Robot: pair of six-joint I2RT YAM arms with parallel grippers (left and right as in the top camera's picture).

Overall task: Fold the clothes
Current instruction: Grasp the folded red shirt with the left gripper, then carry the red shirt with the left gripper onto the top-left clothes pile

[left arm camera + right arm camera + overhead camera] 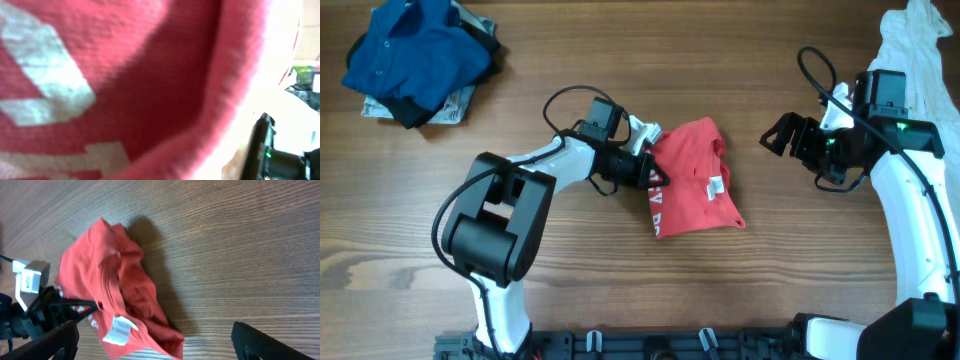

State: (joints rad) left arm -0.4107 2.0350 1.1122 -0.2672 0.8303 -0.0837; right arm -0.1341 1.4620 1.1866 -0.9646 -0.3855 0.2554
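The red T-shirt (692, 180) lies bunched at the table's middle, white lettering (657, 200) along its left edge and the white neck label (714, 187) facing up. My left gripper (642, 168) is at the shirt's left edge and seems shut on the cloth. Red cloth (150, 75) fills the left wrist view and hides the jaws. My right gripper (783, 135) is open and empty, right of the shirt and apart from it. In the right wrist view the shirt (115, 295) and label (119, 330) lie ahead of the open jaws (155, 327).
A long white garment (918, 50) lies at the far right edge, beside my right arm. A blue collared shirt (415, 50) sits on other dark and patterned cloth (445, 105) at the far left corner. The table is brown wood (770, 260).
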